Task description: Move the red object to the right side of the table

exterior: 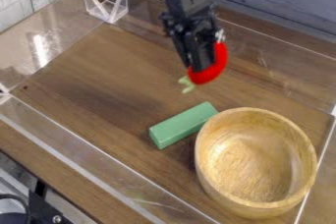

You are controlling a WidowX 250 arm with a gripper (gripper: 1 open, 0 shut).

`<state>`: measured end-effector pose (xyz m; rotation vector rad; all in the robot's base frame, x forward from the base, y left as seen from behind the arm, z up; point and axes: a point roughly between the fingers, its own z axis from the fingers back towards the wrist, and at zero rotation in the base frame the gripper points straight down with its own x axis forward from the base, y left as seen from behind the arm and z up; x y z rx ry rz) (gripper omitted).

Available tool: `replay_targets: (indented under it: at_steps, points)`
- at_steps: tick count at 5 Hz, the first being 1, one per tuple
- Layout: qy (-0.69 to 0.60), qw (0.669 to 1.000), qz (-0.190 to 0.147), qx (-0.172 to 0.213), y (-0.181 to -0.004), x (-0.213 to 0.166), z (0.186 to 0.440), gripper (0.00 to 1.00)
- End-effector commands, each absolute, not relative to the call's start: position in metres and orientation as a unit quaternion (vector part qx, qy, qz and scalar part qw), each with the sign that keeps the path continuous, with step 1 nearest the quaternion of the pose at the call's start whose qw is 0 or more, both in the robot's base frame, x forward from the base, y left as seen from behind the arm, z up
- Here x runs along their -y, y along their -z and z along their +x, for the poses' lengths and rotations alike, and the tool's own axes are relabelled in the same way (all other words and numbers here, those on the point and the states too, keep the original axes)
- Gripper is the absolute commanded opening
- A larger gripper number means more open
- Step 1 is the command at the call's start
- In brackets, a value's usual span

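Holding the small bright red curved toy pepper [207,63] pinched tight in my end effector [201,67], tilted down so its little green stem dangles just above the dark brown wood-grain desk [92,85]. It sits right of centre, near the green rectangular block [183,125] and round light wooden bowl [257,159]. Guessing I've got to stay clear of both when setting down.

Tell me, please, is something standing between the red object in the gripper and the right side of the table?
Partly. The gripper holds the red object. The wooden bowl fills the near right corner; the green block lies beside it. Bare table farther back looks free.
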<state>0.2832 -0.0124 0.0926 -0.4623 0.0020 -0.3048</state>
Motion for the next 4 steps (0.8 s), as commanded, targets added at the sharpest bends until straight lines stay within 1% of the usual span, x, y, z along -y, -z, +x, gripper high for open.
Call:
replay_targets:
  at_steps: [1,2,3,4]
  points:
    - [0.134,0.97,-0.202,0.025,-0.101,-0.002,0.287,0.0]
    - [0.145,0.968,-0.203,0.027,-0.099,0.018,0.288,0.0]
    - [0.188,0.961,-0.203,0.024,-0.102,0.05,0.295,0.0]
    - [0.211,0.956,-0.203,0.019,-0.096,0.083,0.31,0.0]
